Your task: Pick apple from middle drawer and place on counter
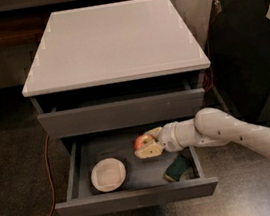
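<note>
step: lift out | hand [147, 145] inside open drawer [138, 199], gripping apple [141, 140] at its right side | worktop [110, 43] lies above and behind, past upper drawer [121, 114]

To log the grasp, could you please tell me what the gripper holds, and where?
The gripper, inside the drawer, holds the apple, with its jaws on opposite sides of the fruit.

In the middle drawer [138, 198], the gripper [148, 143] clasping the apple [141, 140] has open room above — upper drawer front [121, 114] just beyond, bowl [108, 174] left, sponge [178, 168] near-right.
</note>
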